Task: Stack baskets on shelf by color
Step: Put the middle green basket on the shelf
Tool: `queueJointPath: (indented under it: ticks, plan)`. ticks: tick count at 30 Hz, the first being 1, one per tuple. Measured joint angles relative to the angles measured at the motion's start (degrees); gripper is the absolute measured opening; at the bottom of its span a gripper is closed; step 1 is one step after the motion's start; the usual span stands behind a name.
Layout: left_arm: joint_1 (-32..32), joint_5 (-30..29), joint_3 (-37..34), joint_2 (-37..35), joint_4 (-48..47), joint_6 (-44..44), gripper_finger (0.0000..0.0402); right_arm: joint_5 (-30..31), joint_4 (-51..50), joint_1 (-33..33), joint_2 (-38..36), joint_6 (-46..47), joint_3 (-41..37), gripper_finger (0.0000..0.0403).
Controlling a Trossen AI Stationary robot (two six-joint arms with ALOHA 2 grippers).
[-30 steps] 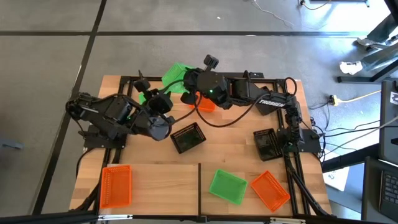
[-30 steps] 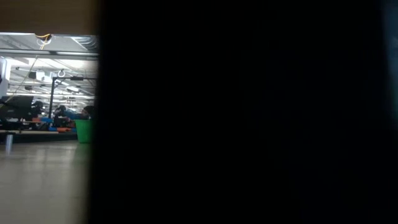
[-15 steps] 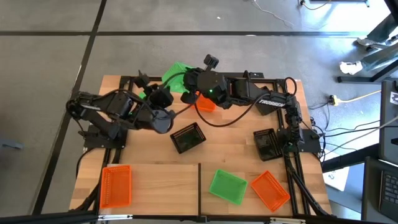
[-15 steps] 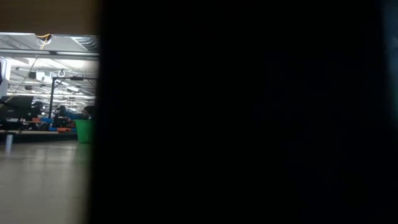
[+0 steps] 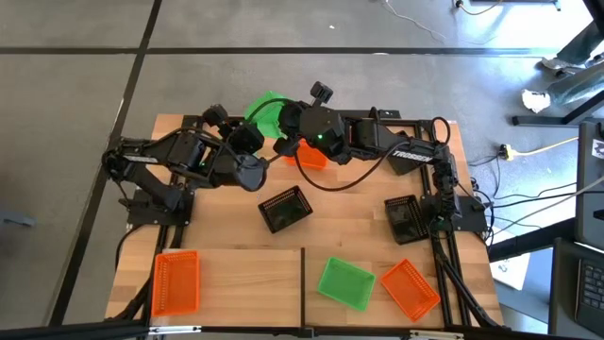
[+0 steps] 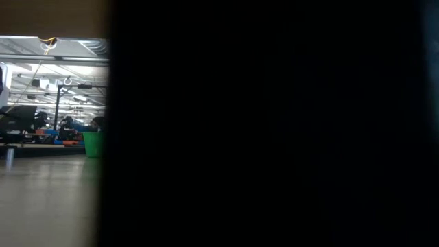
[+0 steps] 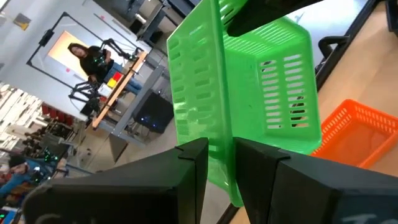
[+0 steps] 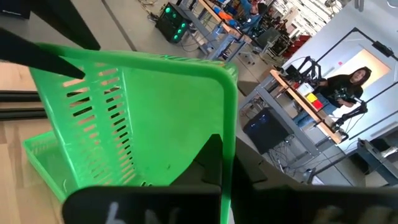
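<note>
Both arms meet at the upper middle of the high view, over the back edge of the table [image 5: 236, 255]. They share one green basket [image 5: 265, 111], tipped up on edge.

Left gripper [image 7: 219, 163]: jaws straddle a side wall of the green basket, one finger each side, not yet closed on the rim. A thin wall needs only a narrow bite, which probably explains the small gap.

Right gripper [image 8: 219, 163]: pressed together on the opposite rim of the same basket; the green edge runs straight down between its fingers. Judged a hand-over: the right keeps its grip while the left gets ready to close, so it does not drop while changing arms.

An orange basket [image 5: 310, 156] sits on the table just below the right gripper in the high view; the left wrist view shows it beside the green one.

The shelf [image 5: 245, 283] lies along the bottom of the high view, dark divider [image 5: 303, 276] at centre. Left of it, one orange basket [image 5: 176, 280]. Right of it, a second green basket [image 5: 343, 281] and another orange basket [image 5: 410, 288], side by side, unstacked. Two black baskets [image 5: 285, 208] [image 5: 404, 217] wait mid-table.

Low view is almost wholly blocked by something dark.
</note>
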Motion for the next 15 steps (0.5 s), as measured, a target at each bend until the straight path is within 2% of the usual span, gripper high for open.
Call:
queueJointPath:
  ticks: [15]
  plan:
    - [0.26, -0.19, 0.00, 0.00, 0.01, 14.63, 0.0066, -1.33, -0.61, 0.00, 0.00, -0.03, 0.00, 0.0000]
